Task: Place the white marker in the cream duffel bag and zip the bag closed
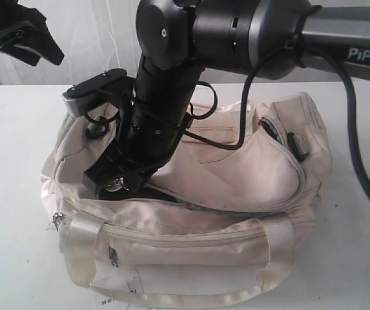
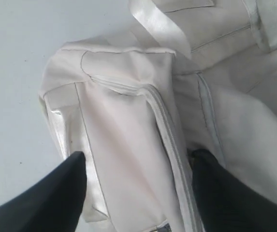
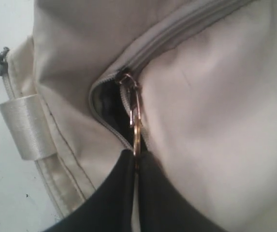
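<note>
While the left gripper (image 2: 139, 154) moves open, empty, the right gripper (image 3: 136, 154) pinches the zipper pull (image 3: 134, 113), left end of the cream duffel bag (image 1: 236, 174).

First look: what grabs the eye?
A black arm sprawls across the cream duffel bag on the white table. The right gripper is pinched shut on the zipper pull near the bag's left end in the exterior view, a short gap unzipped. The left gripper hangs open above one bag end.
</note>
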